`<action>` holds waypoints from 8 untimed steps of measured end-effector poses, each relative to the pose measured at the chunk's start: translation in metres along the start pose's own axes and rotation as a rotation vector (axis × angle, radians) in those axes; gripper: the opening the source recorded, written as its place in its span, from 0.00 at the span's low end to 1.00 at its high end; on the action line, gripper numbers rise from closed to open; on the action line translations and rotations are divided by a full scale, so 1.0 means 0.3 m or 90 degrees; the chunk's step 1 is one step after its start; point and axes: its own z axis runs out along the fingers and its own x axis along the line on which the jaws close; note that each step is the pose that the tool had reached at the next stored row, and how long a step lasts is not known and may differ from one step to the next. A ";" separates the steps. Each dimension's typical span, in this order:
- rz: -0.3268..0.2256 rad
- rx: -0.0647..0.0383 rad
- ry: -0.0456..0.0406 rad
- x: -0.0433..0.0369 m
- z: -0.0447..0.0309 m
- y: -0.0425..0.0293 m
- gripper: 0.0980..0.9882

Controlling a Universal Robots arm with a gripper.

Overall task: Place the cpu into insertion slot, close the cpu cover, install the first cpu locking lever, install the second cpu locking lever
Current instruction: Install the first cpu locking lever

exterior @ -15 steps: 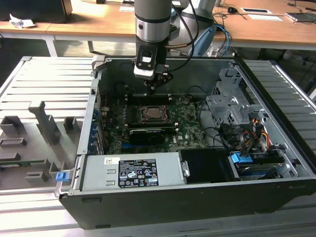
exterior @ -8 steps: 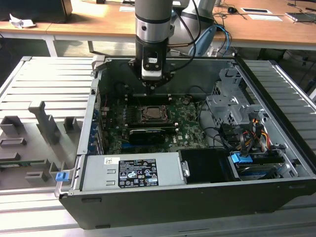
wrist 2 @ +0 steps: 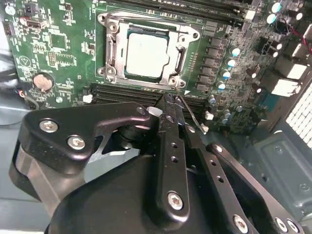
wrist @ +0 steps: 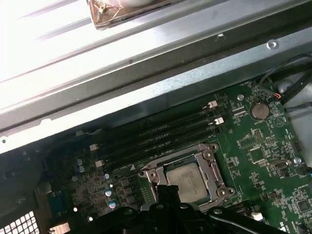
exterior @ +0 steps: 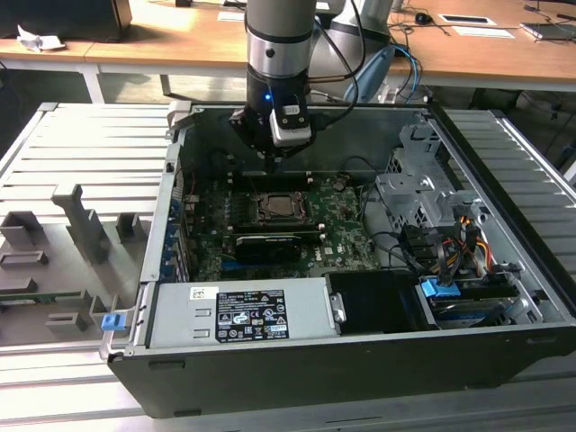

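Arm: a grey robot arm is seen upright over the open computer case.
Gripper: the gripper is held above the green motherboard, near the case's far wall.
Insertion slot: the insertion slot is seen just beyond a long black expansion card.
Power supply: a labelled grey box is set along the case's near edge.
Table: a wooden table is seen behind the case.

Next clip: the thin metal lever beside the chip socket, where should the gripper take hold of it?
Probably best to take the lever near its free bent end, the stretch that lies clear beside the gripper. Come from above, a finger on each side of the wire: it is thin, and its other end runs in tight against the cover and memory slots.
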 end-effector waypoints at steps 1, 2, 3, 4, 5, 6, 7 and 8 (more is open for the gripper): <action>-0.005 0.000 0.0004 0.000 0.000 0.000 0.01; -0.013 0.000 0.0010 0.000 0.000 0.000 0.01; -0.017 0.001 0.0014 0.000 0.000 0.000 0.01; -0.028 0.001 0.0022 0.000 0.000 0.000 0.01; -0.042 0.002 0.0033 0.000 0.000 0.000 0.01; -0.052 0.002 0.0041 0.000 0.000 0.000 0.01; -0.060 0.002 0.0047 0.000 0.000 0.000 0.01; -0.064 0.002 0.0051 0.000 0.000 0.000 0.01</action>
